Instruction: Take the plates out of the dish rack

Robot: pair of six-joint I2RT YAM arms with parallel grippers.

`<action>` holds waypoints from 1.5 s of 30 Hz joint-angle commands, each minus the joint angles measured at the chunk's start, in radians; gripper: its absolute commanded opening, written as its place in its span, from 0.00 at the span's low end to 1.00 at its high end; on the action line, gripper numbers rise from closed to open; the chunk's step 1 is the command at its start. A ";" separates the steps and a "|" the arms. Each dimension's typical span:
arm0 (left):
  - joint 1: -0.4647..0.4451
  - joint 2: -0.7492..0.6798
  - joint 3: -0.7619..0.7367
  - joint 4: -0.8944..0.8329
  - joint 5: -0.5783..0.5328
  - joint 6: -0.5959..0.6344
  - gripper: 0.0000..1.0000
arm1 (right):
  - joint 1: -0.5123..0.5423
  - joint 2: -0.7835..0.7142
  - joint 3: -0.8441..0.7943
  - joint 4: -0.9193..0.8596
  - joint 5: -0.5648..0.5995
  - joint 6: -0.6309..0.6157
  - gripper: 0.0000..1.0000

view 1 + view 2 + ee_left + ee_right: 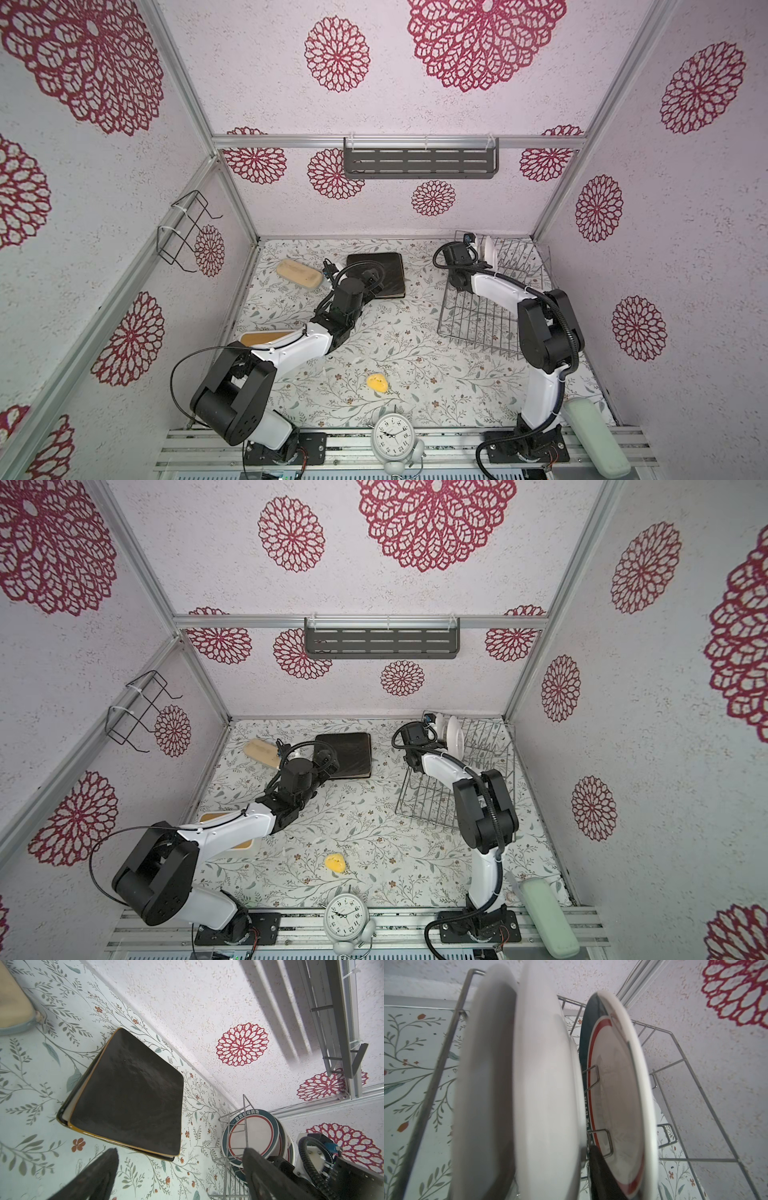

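Observation:
The silver wire dish rack (478, 328) (428, 804) stands at the back right. Three round plates (489, 253) (455, 739) with teal rim bands stand upright at its far end. My right gripper (478, 254) straddles the middle round plate (542, 1084). One dark finger (598, 1167) sits between that plate's back and the farther plate (616, 1084); the other finger is hidden. Two square plates (386, 266) (353, 750) lie stacked on the table, the dark one (128, 1088) on top. My left gripper (180, 1150) (376, 282) hangs open beside that stack's corner, holding nothing.
A beige oblong dish (299, 274) lies left of the stack. A small yellow piece (377, 383) and a white alarm clock (392, 434) are near the front. A pale green object (598, 436) lies front right. A grey slotted shelf (419, 162) and a black wire holder (183, 232) hang on the walls.

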State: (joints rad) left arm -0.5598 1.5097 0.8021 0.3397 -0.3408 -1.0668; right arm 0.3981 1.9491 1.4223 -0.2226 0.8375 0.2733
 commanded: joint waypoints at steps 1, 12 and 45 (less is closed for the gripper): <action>0.009 0.007 -0.004 0.029 0.014 -0.002 0.97 | 0.007 -0.023 -0.004 0.027 0.064 0.022 0.27; 0.009 0.000 -0.003 0.025 0.019 -0.007 0.97 | 0.016 -0.040 -0.027 0.060 0.127 0.040 0.18; 0.009 -0.018 0.000 0.027 0.025 -0.005 0.97 | 0.062 -0.122 -0.057 0.172 0.261 -0.062 0.00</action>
State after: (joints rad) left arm -0.5598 1.5101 0.8021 0.3397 -0.3222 -1.0779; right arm 0.4465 1.9163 1.3495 -0.1089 1.0405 0.2352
